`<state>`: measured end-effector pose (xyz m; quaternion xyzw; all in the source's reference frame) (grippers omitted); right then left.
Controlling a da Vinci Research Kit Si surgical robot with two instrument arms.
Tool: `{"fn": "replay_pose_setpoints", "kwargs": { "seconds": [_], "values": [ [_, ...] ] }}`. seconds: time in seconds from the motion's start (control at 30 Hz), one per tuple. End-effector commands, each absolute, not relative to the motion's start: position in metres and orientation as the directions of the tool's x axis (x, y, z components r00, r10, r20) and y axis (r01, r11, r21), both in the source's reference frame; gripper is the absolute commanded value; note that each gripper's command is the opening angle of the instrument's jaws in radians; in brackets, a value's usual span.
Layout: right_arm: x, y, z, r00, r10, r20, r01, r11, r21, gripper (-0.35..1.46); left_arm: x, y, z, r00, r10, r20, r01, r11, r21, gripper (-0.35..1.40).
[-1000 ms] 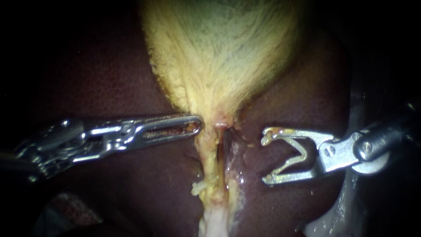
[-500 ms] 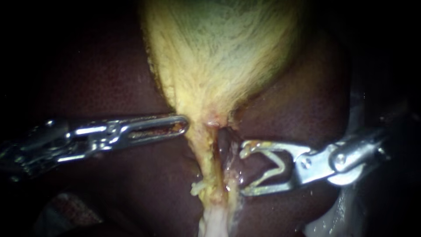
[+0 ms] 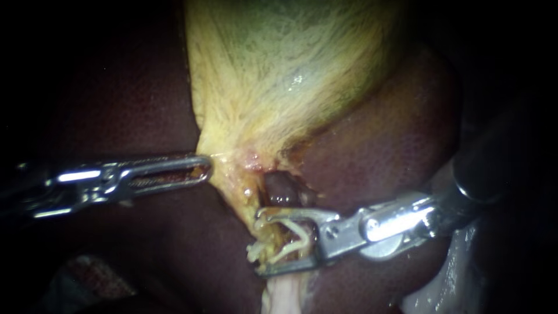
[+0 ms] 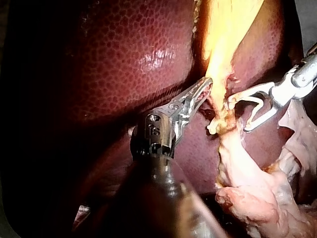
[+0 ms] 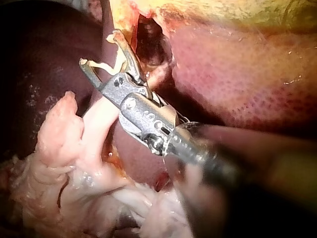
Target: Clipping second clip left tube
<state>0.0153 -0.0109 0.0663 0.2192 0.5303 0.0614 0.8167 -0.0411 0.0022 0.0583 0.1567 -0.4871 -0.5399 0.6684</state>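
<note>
Left instrument [image 3: 204, 169] jaws grip gallbladder [image 3: 279, 75] at 9 o'clock. Right instrument [image 3: 260, 244] jaws hold unclosed clip [image 3: 298, 235] astride tube [image 3: 283, 291]. Shallow seating risks slip-off.

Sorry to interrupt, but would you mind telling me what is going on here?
Two instruments are working at the neck of the gallbladder, which lies on the liver. The left instrument has its jaws shut on the edge of that neck. The right instrument carries an open clip between its jaws, its mouth at the yellowish tube below the neck. The clip is not yet closed; whether it fully straddles the tube is unclear.
</note>
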Motion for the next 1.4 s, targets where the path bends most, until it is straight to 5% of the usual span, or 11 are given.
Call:
{"fn": "replay_pose_setpoints", "kwargs": {
  "seconds": [0.03, 0.47, 1.07, 1.4],
  "values": [
    [0.0152, -0.0108, 0.0669, 0.443, 0.332, -0.833, 0.131, 0.895, 0.426, 0.57, -0.0411, 0.0021, 0.0581, -0.058, -0.874, 0.482, 0.57, 0.368, 0.735, -0.35],
    [0.0148, -0.0102, 0.0711, 0.54, 0.292, -0.789, 0.104, 0.908, 0.406, 0.56, -0.0415, 0.0014, 0.0566, -0.059, -0.875, 0.481, 0.575, 0.364, 0.733, -0.35],
    [0.0182, -0.0131, 0.0714, 0.541, 0.276, -0.795, 0.136, 0.904, 0.406, 0.55, -0.0429, 0.0017, 0.0563, -0.061, -0.876, 0.478, 0.569, 0.363, 0.737, -0.35],
    [0.0188, -0.013, 0.0719, 0.568, 0.254, -0.783, 0.171, 0.894, 0.414, 0.34, -0.0432, 0.0018, 0.0563, -0.061, -0.877, 0.478, 0.569, 0.363, 0.738, -0.35]
  ]
}}
